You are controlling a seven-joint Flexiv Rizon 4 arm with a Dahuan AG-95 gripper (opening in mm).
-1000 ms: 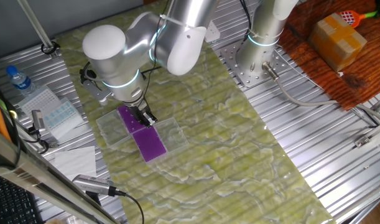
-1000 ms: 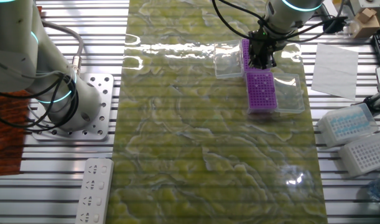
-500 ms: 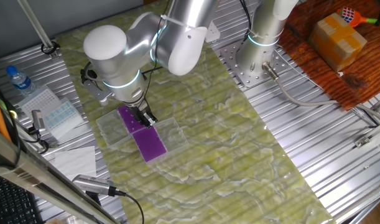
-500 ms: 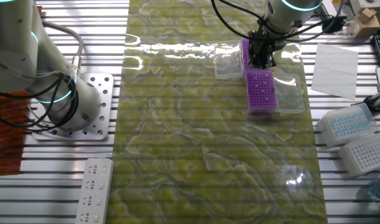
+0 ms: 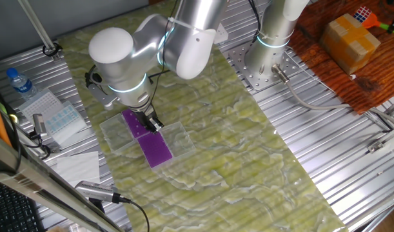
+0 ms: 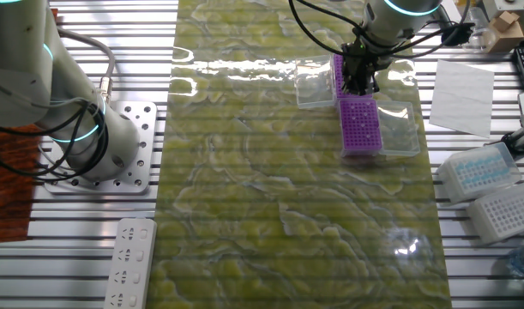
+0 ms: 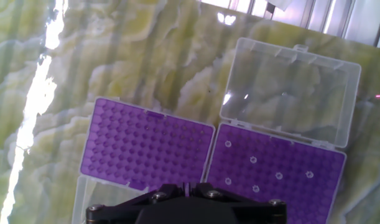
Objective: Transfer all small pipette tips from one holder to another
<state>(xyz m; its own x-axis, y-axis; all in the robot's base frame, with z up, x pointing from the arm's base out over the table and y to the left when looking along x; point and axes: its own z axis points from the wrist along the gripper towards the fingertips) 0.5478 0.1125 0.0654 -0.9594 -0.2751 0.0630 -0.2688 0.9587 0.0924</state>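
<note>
Two purple plates lie side by side in the hand view. The left plate (image 7: pixel 146 149) shows only bare holes. The right plate (image 7: pixel 283 177) carries several small pipette tips (image 7: pixel 252 159), seen as pale dots. Each plate has a clear lid folded open: one lid (image 7: pixel 289 93) at the top right, the other lid (image 7: pixel 84 193) at the bottom left. My gripper (image 7: pixel 190 185) hangs low over the seam between the plates, its jaws together with only a thin slit. No tip shows between them. The fixed views show the gripper (image 5: pixel 153 124) (image 6: pixel 361 86) over the same plates (image 5: pixel 157 149) (image 6: pixel 361 127).
Tip boxes (image 5: pixel 58 116), a water bottle (image 5: pixel 19 82) and paper sheets (image 5: pixel 77 164) lie left of the green mat. A second arm's base (image 5: pixel 271 58) stands at the back and a cardboard box (image 5: pixel 351 38) beyond it. A power strip (image 6: pixel 129 262) lies off the mat.
The arm's upper joints have shifted slightly to the right. The gripper stays over the seam between the two purple plates.
</note>
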